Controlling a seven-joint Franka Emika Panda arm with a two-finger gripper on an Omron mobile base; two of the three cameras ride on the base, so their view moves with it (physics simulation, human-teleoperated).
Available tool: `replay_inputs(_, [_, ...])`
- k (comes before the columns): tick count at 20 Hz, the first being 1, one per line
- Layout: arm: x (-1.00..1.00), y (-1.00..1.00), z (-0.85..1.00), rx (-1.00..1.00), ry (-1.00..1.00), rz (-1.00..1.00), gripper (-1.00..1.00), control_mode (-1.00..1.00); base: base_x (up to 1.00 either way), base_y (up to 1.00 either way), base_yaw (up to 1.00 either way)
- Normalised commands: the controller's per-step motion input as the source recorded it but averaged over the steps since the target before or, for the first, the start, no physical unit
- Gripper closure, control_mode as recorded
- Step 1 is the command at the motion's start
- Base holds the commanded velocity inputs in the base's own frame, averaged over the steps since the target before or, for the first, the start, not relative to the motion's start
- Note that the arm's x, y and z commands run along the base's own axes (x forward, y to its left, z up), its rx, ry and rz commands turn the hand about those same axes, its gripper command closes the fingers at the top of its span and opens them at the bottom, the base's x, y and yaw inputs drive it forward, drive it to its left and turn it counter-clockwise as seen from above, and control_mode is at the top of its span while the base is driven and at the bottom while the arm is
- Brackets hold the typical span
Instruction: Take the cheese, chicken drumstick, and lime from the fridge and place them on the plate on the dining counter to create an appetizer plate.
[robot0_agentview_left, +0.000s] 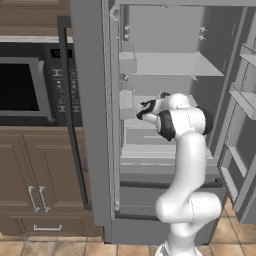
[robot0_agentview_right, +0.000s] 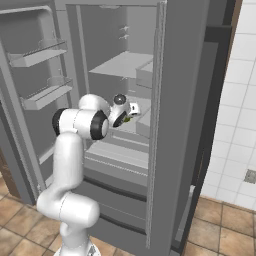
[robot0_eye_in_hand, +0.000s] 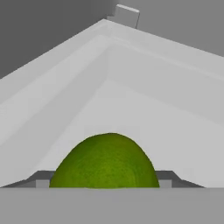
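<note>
Reaching deep into the open fridge (robot0_agentview_left: 165, 65), the white arm (robot0_agentview_left: 187, 165) bends at its dark elbow and stretches its hand toward the middle shelf level. The fingers (robot0_eye_in_hand: 166, 178) sit on either side of the lime (robot0_eye_in_hand: 105, 162), which fills the space between them in the hand view; the dark tips flank it closely at left and right. Whether they actually press on the fruit or only bracket it cannot be told. The lime is a rough-skinned green dome resting on the pale grey floor of a shelf (robot0_eye_in_hand: 144, 109), with the shelf's raised walls meeting at a corner behind it.

From the right base view, a speck of green shows at the hand (robot0_agentview_right: 125, 114), just inside the fridge's compartment. The door (robot0_agentview_right: 37, 100) stands swung wide with its bins (robot0_agentview_right: 42, 52) visible. To the left of the fridge, a black built-in microwave (robot0_agentview_left: 22, 87) sits above brown wooden cabinets (robot0_agentview_left: 40, 175).
</note>
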Motion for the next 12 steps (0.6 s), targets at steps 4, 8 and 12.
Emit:
replay_inputs(4, [-1.00,0.00,0.00,0.00,-0.03,0.00,1.00,-1.00,0.00,0.00,0.00])
replay_inputs(8, [-1.00,-0.02,0.00,0.00,-0.16,0.00,1.00,-1.00,0.00,0.00,0.00])
replay_inputs(12, [-1.00,-0.36,0.32,0.00,-0.12,0.00,1.00,-1.00,0.00,0.00,0.00])
